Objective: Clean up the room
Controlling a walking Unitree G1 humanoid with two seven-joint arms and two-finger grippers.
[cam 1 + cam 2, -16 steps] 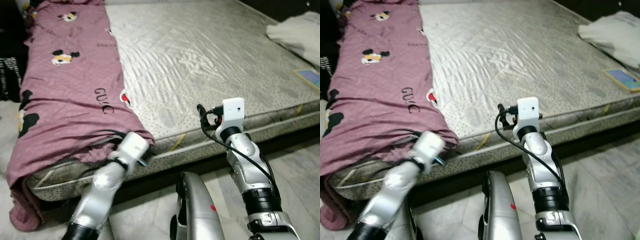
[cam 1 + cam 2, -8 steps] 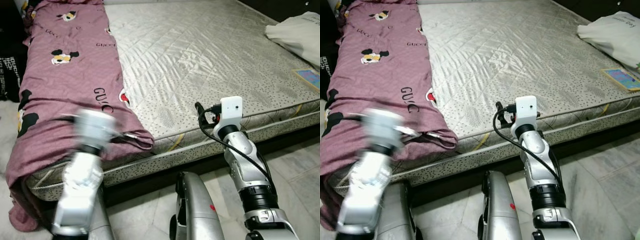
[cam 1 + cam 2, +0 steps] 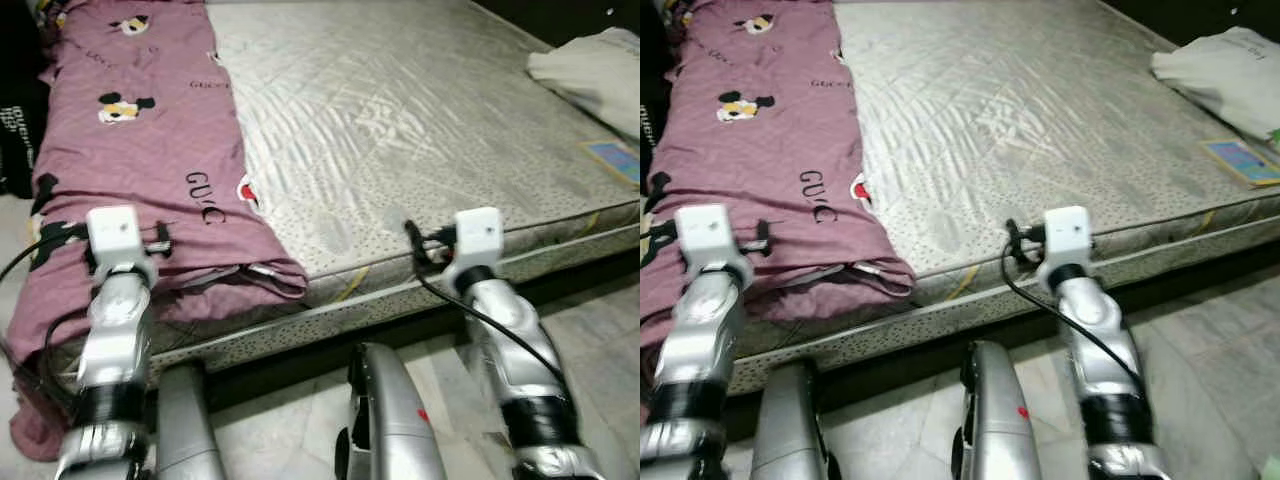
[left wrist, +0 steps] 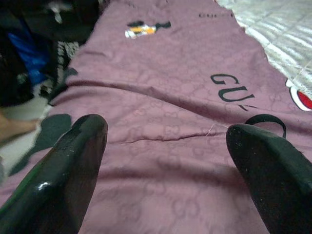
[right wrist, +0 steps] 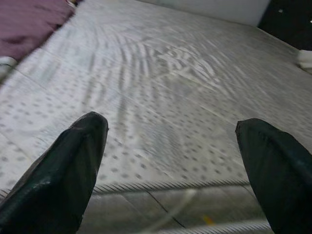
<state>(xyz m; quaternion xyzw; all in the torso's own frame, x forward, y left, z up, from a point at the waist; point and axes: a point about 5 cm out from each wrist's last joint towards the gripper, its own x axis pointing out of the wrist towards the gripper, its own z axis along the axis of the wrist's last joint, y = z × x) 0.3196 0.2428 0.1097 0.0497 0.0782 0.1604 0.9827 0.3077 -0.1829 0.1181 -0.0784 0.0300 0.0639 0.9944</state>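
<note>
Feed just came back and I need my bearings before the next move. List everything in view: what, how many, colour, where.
mattress: one, pale grey quilted, bare, fills the scene ahead.
sheet: one, purple with cartoon prints, bunched along the mattress's left side, hanging over the near corner.
bag: one, white, far right on the mattress.
book: one, blue cover, right edge of the mattress.
floor: pale tiles, in front of the bed.
left hand: open, over the sheet.
right hand: open, at the mattress's near edge.

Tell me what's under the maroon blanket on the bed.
The maroon blanket lies over the mattress's left strip and hangs down the bed's corner. Anything else beneath is covered.
</note>
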